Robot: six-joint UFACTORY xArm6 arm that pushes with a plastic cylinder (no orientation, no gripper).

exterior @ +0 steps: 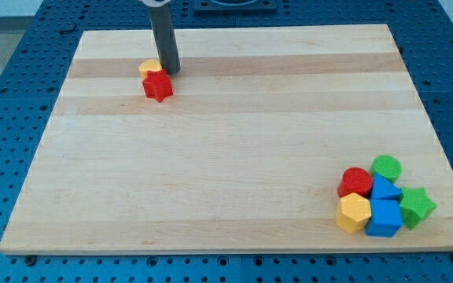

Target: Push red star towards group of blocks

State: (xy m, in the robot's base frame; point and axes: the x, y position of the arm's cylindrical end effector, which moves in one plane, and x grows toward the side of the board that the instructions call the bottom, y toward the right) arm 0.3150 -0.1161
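Note:
The red star (157,86) lies near the view's top left of the wooden board (226,141). A yellow block (149,67), shape unclear, sits just behind it and touches it. My tip (170,72) is just above and to the right of the red star, next to the yellow block. The group of blocks is at the view's bottom right: a red cylinder (355,181), a green cylinder (386,167), a blue triangle (384,189), a blue cube (384,218), a yellow hexagon (354,212) and a green star (417,206).
The board rests on a blue perforated table (6,94). The group sits close to the board's bottom and right edges.

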